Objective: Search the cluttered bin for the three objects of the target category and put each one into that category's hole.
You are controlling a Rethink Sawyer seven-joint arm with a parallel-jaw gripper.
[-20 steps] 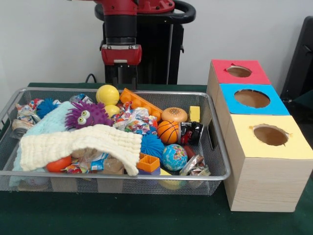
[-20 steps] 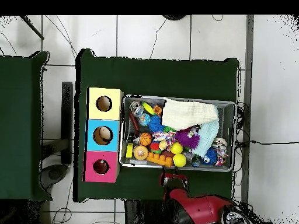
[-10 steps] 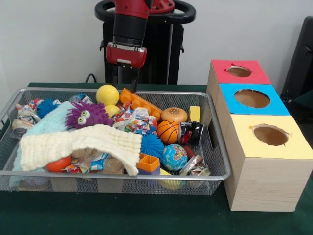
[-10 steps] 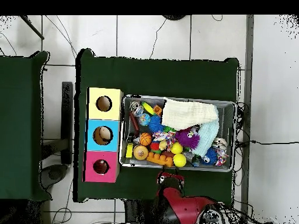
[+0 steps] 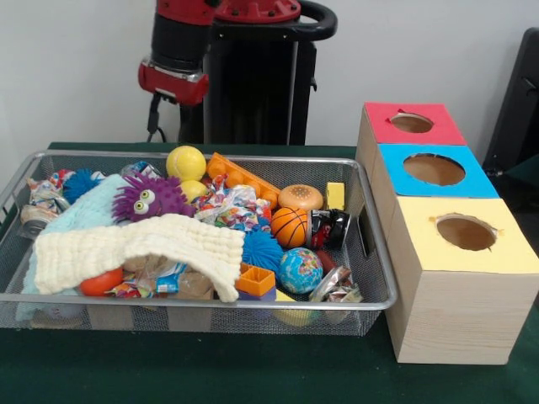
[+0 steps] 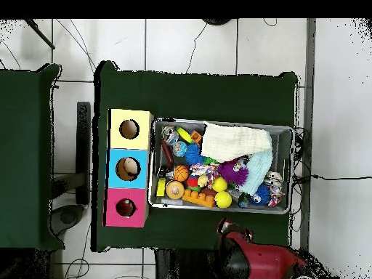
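Wire-mesh bin (image 5: 370,252) of toys, 3 holed boxes (image 5: 459,278) beside it

The bin (image 5: 370,252) is fine silvery wire mesh with a smooth metal rim. A cream cloth (image 5: 135,246) looks soft and ribbed. The boxes (image 5: 459,320) show pale matt wood grain. The tablecloth (image 5: 210,370) is matt green fabric. Crinkled wrappers (image 5: 240,206) shine glossily
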